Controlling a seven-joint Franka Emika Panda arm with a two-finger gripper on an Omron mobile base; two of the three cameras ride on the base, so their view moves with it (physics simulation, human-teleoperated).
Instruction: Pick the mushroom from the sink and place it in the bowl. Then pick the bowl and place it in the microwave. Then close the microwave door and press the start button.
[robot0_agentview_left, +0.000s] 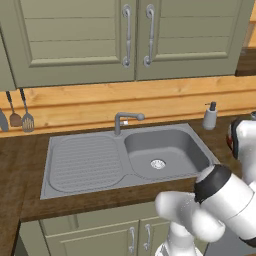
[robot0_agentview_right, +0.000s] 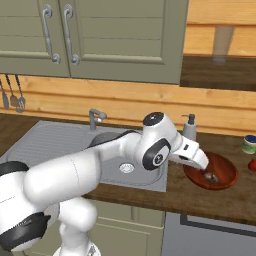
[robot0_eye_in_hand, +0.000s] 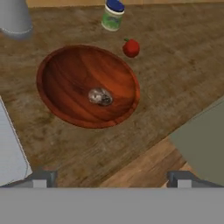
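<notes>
The reddish-brown bowl (robot0_agentview_right: 223, 166) (robot0_eye_in_hand: 70, 83) rests on the wooden counter to the right of the sink (robot0_agentview_right: 45, 142) (robot0_agentview_left: 85, 162). The small greyish-tan mushroom (robot0_agentview_right: 210, 176) (robot0_eye_in_hand: 100, 96) lies at the bottom of the bowl. My gripper (robot0_agentview_right: 205, 170) (robot0_eye_in_hand: 111, 178) hovers just above the bowl's near-left side, pointing down. Its jaws stand wide open with nothing between them. The sink's basin holds nothing. The microwave and its door are out of view.
A soap dispenser (robot0_agentview_right: 189, 127) (robot0_agentview_left: 210, 116) stands behind the sink's right corner. A blue-lidded jar (robot0_eye_in_hand: 112, 15) (robot0_agentview_right: 248, 144) and a small red fruit (robot0_eye_in_hand: 131, 48) sit beyond the bowl. Utensils (robot0_agentview_left: 22, 119) hang at the left. The faucet (robot0_agentview_left: 125, 120) rises behind the basin.
</notes>
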